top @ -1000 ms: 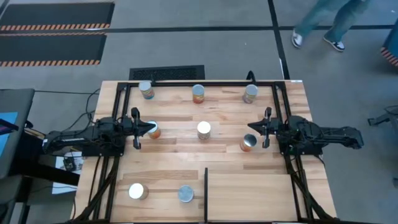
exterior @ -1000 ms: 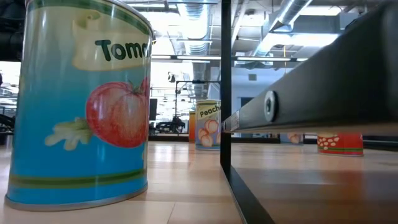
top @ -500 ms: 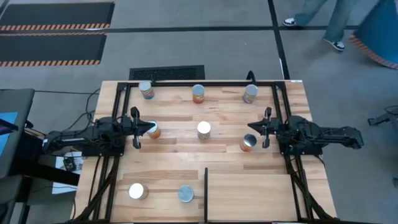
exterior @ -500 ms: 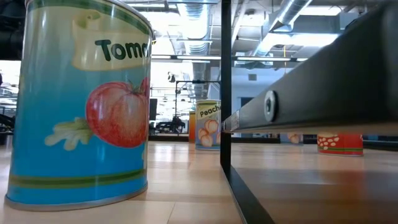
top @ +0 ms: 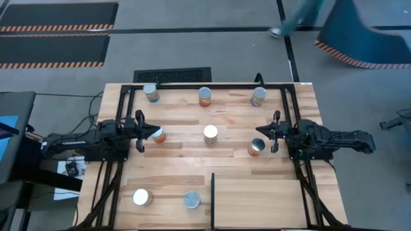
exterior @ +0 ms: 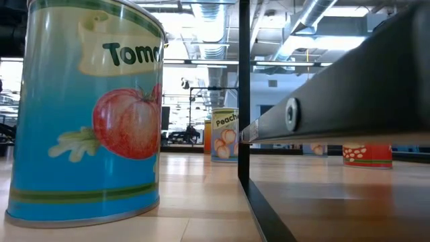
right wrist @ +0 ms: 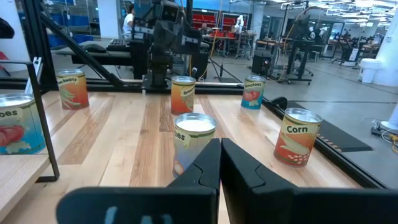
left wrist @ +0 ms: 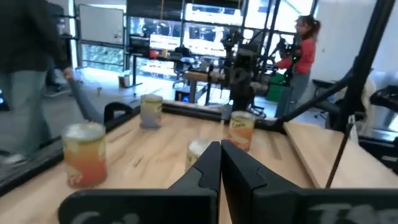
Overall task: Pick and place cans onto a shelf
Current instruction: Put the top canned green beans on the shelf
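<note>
Change is small: left gripper (top: 151, 131) has risen slightly, and its tip now overlaps the top of the orange-labelled can (top: 159, 135) it faced half a second ago. The fingers are pressed together and hold nothing, so this looks like lining up, not a grasp; they must part before any pick. Right gripper (top: 264, 133) hasn't moved, also closed and empty, just beside a can (top: 256, 148). No cans sit on the shelf (top: 168, 186); all eight remain on the counter (top: 231, 115).
</note>
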`<state>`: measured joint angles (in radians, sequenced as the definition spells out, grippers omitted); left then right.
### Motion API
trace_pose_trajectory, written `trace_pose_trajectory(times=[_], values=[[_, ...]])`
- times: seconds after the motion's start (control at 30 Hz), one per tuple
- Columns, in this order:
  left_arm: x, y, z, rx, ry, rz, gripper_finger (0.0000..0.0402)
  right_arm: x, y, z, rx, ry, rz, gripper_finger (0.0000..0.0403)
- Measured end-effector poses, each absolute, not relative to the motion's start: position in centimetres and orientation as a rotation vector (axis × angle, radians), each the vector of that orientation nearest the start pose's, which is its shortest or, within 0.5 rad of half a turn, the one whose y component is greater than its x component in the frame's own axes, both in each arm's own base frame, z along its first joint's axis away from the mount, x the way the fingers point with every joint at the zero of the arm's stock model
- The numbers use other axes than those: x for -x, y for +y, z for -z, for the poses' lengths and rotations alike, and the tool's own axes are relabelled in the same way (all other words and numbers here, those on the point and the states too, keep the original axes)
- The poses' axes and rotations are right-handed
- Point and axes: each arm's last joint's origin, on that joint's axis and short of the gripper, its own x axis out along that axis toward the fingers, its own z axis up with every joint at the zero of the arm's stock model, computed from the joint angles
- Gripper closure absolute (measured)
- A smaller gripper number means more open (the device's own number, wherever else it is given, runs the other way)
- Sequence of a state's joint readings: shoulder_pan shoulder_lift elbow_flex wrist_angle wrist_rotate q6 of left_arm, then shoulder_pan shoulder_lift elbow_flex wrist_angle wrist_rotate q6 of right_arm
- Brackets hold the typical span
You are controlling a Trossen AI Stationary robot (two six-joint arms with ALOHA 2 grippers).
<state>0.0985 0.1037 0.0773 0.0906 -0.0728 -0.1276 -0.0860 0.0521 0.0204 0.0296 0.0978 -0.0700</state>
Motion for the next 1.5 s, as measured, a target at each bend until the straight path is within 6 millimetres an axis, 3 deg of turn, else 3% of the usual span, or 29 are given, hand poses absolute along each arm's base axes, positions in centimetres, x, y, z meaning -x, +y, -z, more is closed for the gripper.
trace_pose_trajectory(times=[0.23, 0.6, 0.77, 0.97, 1.23, 1.5], values=[[-11.8, 1.5, -22.2, 0.141, 0.068, -0.219, 0.0402, -9.9, -1.1, -16.9, 0.070, 0.009, 0.184, 0.0369], [-15.1, 1.9, -25.2, 0.246, 0.729, -0.337, 0.0402, -9.9, -1.1, -16.9, 0.070, 0.009, 0.184, 0.0369], [-16.2, 2.0, -25.1, 0.280, 0.951, -0.385, 0.0390, -9.9, -1.1, -16.9, 0.070, 0.009, 0.184, 0.0369], [-17.8, 2.2, -23.7, 0.224, 1.106, -0.399, 0.0337, -9.9, -1.1, -16.9, 0.070, 0.009, 0.184, 0.0369], [-18.9, 2.6, -22.5, 0.105, 1.186, -0.441, 0.0273, -9.9, -1.1, -16.9, 0.070, 0.009, 0.184, 0.0369], [-18.4, 2.5, -22.7, 0.094, 1.192, -0.430, 0.0266, -9.9, -1.1, -16.9, 0.070, 0.009, 0.184, 0.0369]])
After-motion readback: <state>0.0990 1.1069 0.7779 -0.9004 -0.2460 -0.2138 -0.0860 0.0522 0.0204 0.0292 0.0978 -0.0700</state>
